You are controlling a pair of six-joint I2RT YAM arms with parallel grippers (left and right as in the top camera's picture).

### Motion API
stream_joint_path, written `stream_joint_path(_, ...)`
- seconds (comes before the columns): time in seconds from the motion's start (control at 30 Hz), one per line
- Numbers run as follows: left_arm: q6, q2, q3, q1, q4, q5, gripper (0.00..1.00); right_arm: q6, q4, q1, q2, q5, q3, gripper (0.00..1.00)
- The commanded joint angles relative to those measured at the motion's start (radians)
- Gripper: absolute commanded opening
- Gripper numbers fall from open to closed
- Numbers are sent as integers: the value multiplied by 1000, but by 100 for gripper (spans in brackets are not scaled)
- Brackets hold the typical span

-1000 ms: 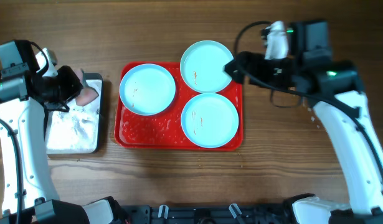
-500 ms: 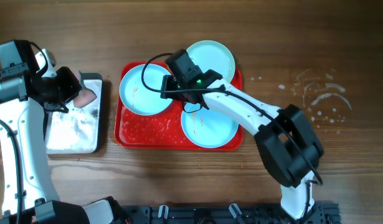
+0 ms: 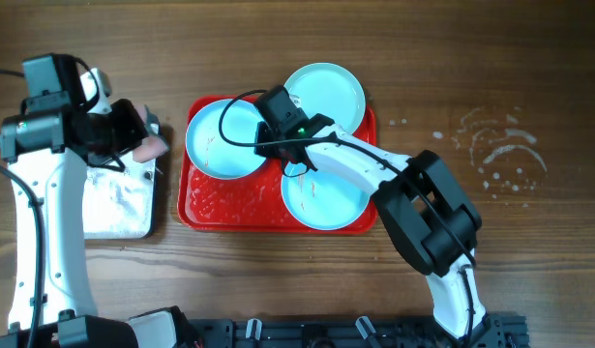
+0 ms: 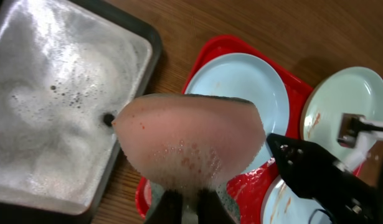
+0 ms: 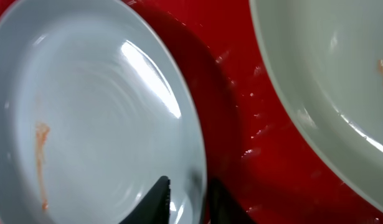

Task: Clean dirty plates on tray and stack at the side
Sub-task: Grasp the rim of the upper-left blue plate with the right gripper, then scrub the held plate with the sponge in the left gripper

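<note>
Reaching across the red tray [image 3: 229, 208], the right claw [image 5: 186, 200] sits narrow at the inner edge of the plate nearest the pan [image 3: 220, 140], one finger over the glossy bowl and the other outside the raised rim. Whether it is pinching the rim cannot be told. An orange streak [image 5: 40, 155] marks the plate's far side, so it has not been cleaned.

All three plates lie on the tray. The far plate [image 3: 326, 89] rides over the tray's back rim, and the near plate [image 3: 316, 205] lies partly under the right arm.

At the other end of the bench [image 3: 471, 58], the left claw [image 4: 182, 208] is clamped tight on a foaming pink sponge [image 4: 191, 143], held high above the edge of the sudsy metal pan [image 4: 141, 46].

The likely trouble is the grip. A thin bite on a slick, curved rim could let the plate slide out or swing down once lifted, striking the neighbours that crowd close beside it.

A second hazard is traffic. The sponge hand has to come in over the same plate, and the right arm already spans the tray, leaving little room to avoid a bump. Suds may also drip onto the wood between pan and tray.
</note>
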Motion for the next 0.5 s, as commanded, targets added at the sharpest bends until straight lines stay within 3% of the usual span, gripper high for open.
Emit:
stream_joint_path(0.0, 20, -14, 20, -52, 3, 2, 4, 0, -1, 6, 54, -38, 3, 5)
stream_joint_path(0.17, 20, 50, 19, -169, 11, 1, 4, -3, -188, 3, 44, -234, 14, 4)
stream_joint_path(0.47, 20, 324, -16, -274, 85, -44, 4, -35, -283, 3, 21, -196, 14, 4)
